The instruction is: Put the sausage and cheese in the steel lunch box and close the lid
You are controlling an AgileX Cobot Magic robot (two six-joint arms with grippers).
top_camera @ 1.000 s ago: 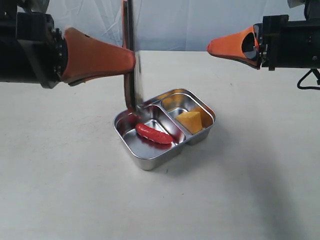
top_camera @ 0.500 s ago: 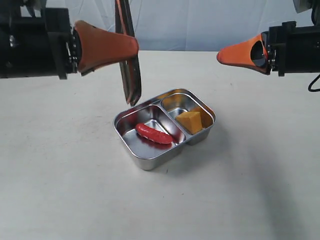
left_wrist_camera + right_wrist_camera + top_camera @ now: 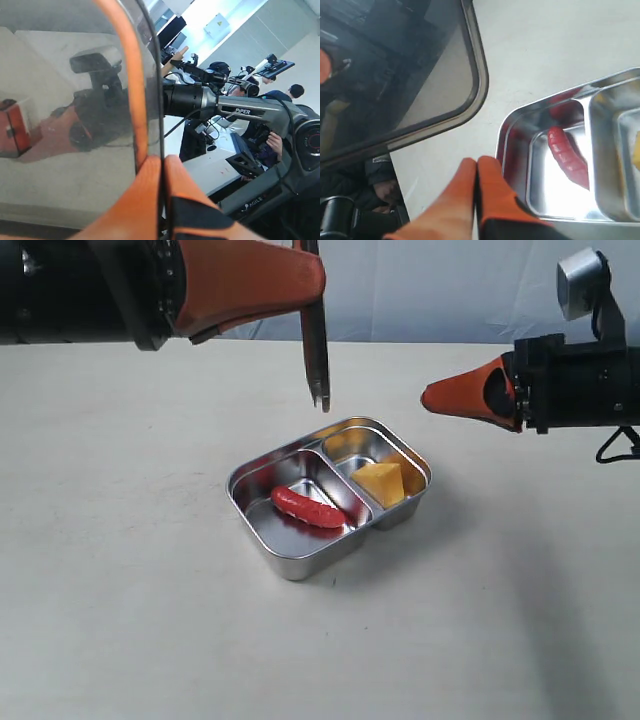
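The lid (image 3: 316, 350) had risen above the steel lunch box (image 3: 300, 562), clamped in the left gripper (image 3: 318, 282); the right gripper (image 3: 428, 397) was pinched closed, empty.

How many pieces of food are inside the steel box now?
2. The sausage lies in the larger compartment of the box; the cheese sits in the smaller one. Nothing else seems hidden.

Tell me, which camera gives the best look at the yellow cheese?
The exterior view: the cheese shows whole, lying in the smaller compartment of the steel lunch box. The right wrist view catches only a sliver of the cheese at the picture's edge. The left wrist view shows none of it.
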